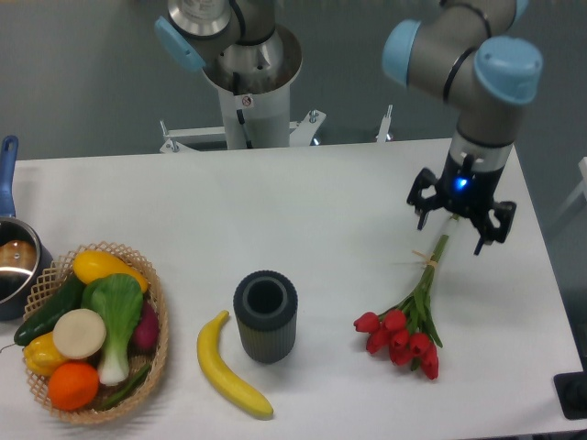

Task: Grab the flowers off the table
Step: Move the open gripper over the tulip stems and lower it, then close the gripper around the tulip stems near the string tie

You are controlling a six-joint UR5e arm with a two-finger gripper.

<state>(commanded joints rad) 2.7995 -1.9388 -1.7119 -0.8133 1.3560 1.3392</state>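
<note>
The flowers (415,312) lie on the white table (303,211) at the right. Their red tulip heads point toward the front edge. Their green stems run up and to the right, with a thin tan band around them. My gripper (451,231) hangs over the far end of the stems, pointing down. Its black fingers (423,203) are spread apart, one on each side of the stem tips. It holds nothing. I cannot tell how high it is above the table.
A dark ribbed cylindrical vase (265,316) stands at front centre with a banana (229,367) beside it. A wicker basket (154,362) of toy vegetables sits at front left. A pot (14,261) with a blue handle is at the left edge.
</note>
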